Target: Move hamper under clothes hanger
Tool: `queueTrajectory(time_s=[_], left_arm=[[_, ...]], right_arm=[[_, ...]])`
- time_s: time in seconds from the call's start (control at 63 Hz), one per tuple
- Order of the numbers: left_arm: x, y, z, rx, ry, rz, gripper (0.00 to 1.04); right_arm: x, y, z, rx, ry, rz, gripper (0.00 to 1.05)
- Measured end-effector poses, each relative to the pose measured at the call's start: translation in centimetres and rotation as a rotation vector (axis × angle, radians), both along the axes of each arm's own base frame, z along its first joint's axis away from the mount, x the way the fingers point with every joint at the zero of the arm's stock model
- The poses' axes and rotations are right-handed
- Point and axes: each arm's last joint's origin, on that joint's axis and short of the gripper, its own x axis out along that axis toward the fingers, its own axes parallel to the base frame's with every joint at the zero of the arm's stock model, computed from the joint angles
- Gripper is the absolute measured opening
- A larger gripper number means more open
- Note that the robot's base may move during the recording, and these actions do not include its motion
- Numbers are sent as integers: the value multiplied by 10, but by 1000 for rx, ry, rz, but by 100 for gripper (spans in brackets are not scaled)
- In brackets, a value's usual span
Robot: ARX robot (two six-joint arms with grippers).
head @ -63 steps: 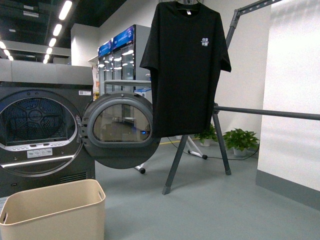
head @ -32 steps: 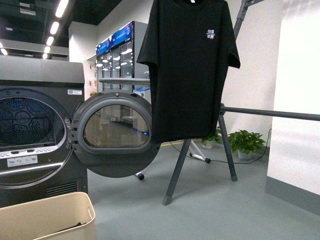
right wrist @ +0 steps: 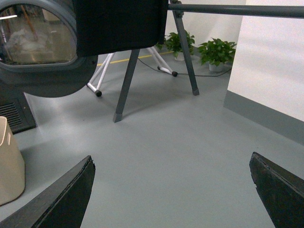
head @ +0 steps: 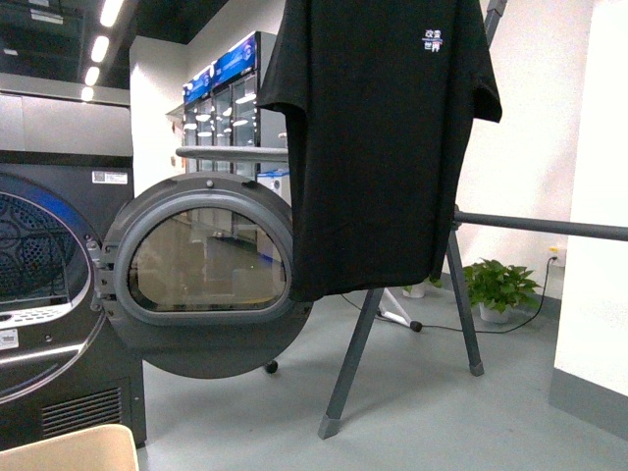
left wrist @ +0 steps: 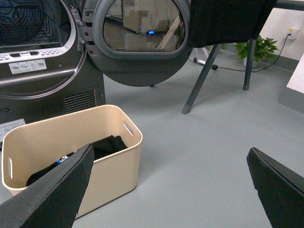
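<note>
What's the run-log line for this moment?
hamper: by dryer, not under clothes hanger | left end effector: open, empty | right end effector: open, empty

**Hamper stands clear of the rack**

The hamper (left wrist: pixel 114 173) is a beige plastic bin with rounded corners and slot handles; it stands upright on the floor (left wrist: pixel 199 156), open-topped, with dark cloth (left wrist: pixel 107 144) lying inside. The clothes hanger (head: pixel 347 365) is a dark grey metal rack on slanted legs with a long round horizontal bar; its legs stand apart from the hamper, which is not under the bar.
</note>
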Motion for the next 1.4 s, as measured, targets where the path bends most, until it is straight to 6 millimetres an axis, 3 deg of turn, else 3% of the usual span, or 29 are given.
queueTrajectory(time_s=[1.397], left_arm=[[0, 0, 0, 0, 1, 0, 98]], right_arm=[[0, 0, 0, 0, 0, -1, 97]])
